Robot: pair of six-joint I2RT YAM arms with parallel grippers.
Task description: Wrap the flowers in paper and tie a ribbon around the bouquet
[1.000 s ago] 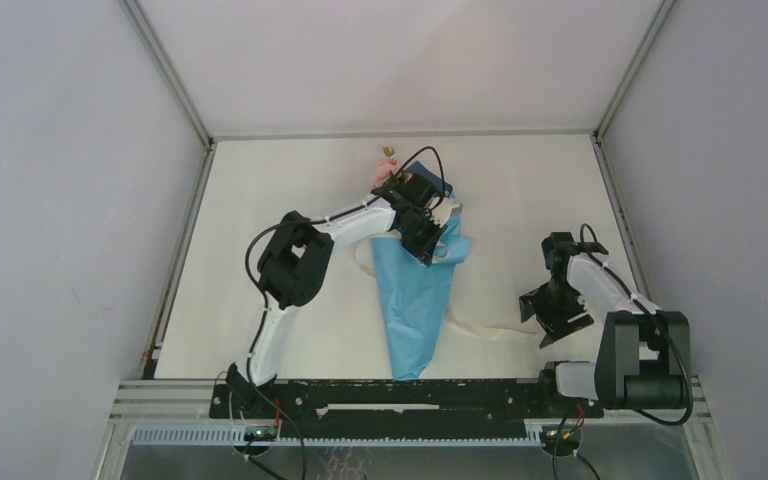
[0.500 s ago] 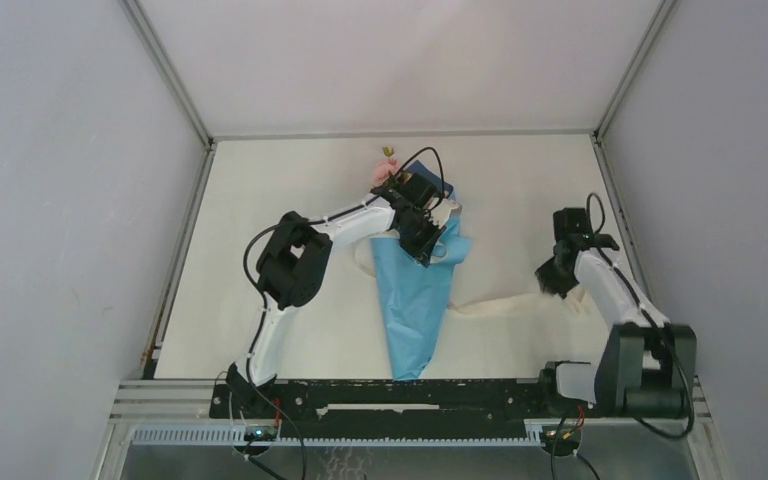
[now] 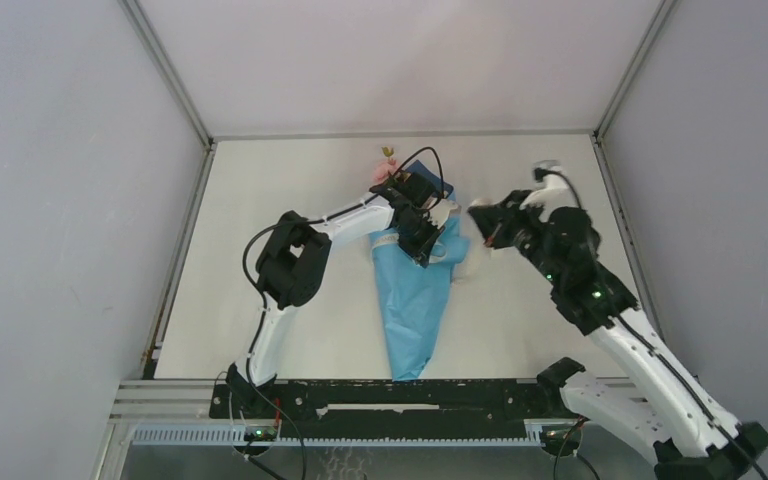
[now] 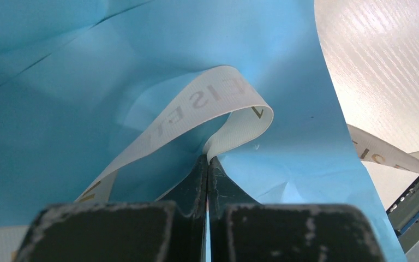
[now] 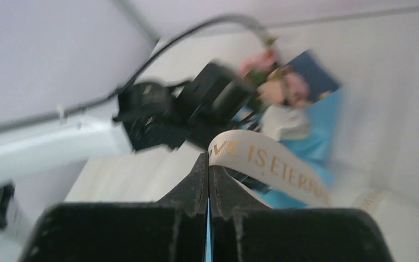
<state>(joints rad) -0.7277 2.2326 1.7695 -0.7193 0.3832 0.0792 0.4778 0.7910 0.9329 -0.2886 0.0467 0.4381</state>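
Note:
The bouquet (image 3: pixel 415 300) lies on the table as a slim blue paper (image 4: pixel 142 54) cone, narrow tip toward the arms. Pink flowers (image 3: pixel 380 172) poke out of its far wide end. A cream ribbon (image 4: pixel 218 98) with gold lettering loops over the paper. My left gripper (image 4: pixel 208 158) is shut on that loop over the wide part of the cone (image 3: pixel 422 235). My right gripper (image 5: pixel 208 158) is shut on another stretch of the ribbon (image 5: pixel 273 164), raised just right of the cone's wide end (image 3: pixel 488 224). The right wrist view is blurred; the flowers (image 5: pixel 273 82) show beyond the left gripper.
The white table (image 3: pixel 260 200) is closed in by grey walls on three sides. A black rail (image 3: pixel 390 398) with the arm bases runs along the near edge. A ribbon tail (image 4: pixel 382 153) trails over the table right of the cone.
My right gripper shut on the ribbon near the table's right side, then swung up and left to beside the cone's wide end, carrying the ribbon. The left gripper stayed put.

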